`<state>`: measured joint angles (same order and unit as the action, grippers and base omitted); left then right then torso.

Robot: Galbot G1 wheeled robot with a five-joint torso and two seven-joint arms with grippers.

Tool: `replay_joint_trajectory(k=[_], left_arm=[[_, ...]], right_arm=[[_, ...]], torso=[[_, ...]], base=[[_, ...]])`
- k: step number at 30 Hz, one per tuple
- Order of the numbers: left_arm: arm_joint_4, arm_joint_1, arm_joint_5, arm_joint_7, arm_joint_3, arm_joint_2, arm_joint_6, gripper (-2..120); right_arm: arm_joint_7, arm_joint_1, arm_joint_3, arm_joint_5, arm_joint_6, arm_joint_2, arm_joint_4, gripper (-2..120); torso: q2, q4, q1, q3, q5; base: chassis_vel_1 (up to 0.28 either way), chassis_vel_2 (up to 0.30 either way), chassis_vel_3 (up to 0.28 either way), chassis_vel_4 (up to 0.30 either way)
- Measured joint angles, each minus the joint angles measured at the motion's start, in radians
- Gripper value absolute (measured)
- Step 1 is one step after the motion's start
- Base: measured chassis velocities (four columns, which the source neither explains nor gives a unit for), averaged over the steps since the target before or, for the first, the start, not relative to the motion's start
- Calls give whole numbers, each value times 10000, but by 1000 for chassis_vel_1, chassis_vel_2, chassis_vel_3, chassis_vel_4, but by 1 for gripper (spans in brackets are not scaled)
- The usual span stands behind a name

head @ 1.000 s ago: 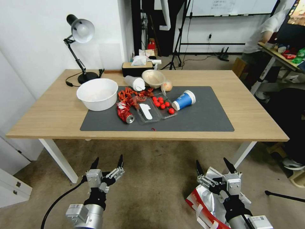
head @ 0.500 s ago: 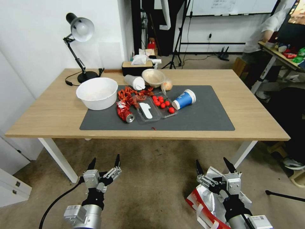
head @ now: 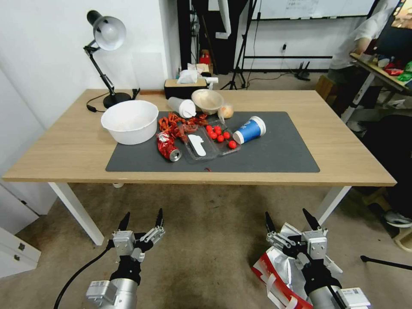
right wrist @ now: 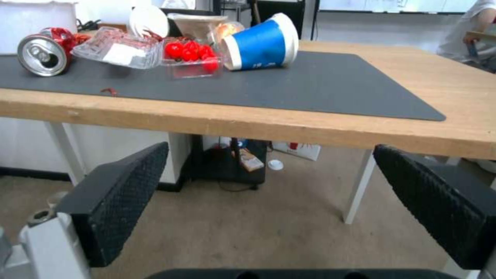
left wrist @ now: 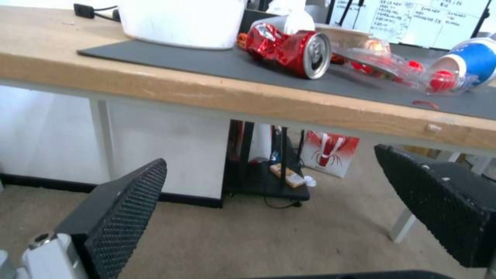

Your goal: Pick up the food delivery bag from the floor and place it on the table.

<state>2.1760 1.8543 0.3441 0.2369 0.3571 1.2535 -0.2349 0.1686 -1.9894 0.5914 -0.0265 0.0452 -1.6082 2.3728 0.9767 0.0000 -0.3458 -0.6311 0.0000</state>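
Nearest the robot, the left gripper (head: 142,219) is held above the worn beige-brown carpeted floor (head: 206,240) with its black fingers spread apart and nothing between them. The right gripper (head: 292,221) is held likewise, fingers apart and empty, directly above the boxy white food delivery bag with red side panels and crinkly silver foil lining (head: 274,272), which is seen lying on the floor beneath that arm. Farther on, the large light wood table on white angled legs (head: 343,154) is covered in part by a dark grey mat (head: 274,154), on which a crushed red can (head: 168,148), a tipped blue paper cup (head: 249,129) and a white bowl (head: 129,121) are seen.
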Motion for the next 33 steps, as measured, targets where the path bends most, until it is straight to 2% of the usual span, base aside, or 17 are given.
replay_joint_trajectory(k=[33], left_arm=[[-76, 98, -96, -160, -44, -12, -216, 100]], right_arm=[[178, -16, 92, -61, 0, 0, -164, 100]], torso=[[-1603, 0, 692, 912, 0]], base=[[0, 0, 0, 0]])
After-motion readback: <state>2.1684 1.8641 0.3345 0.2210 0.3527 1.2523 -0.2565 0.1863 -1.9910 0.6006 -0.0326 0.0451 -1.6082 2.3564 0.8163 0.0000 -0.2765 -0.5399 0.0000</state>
